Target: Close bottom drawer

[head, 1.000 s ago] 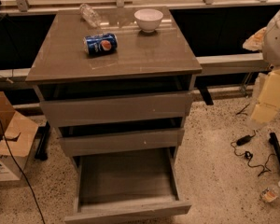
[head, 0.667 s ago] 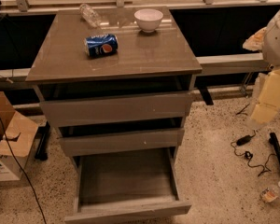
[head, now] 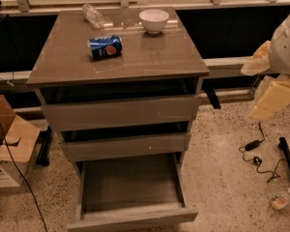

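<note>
The bottom drawer (head: 130, 215) of the grey-brown wood-grain cabinet (head: 117, 57) is pulled well out toward me. Its plain grey box inside (head: 130, 185) is empty. Above it, the middle drawer (head: 125, 146) and the top drawer (head: 118, 112) each stand slightly out. My gripper (head: 251, 93) hangs at the right edge of the view, level with the top drawer and well to the right of the cabinet. Its two cream fingers (head: 274, 98) are spread apart and hold nothing. It touches nothing.
On the cabinet top lie a blue Pepsi can (head: 105, 47) on its side, a white bowl (head: 153, 20) and a clear plastic bottle (head: 93, 15). A cardboard box (head: 7, 146) stands on the floor at left. Black cables (head: 256, 153) and a small bottle (head: 280, 200) lie at right.
</note>
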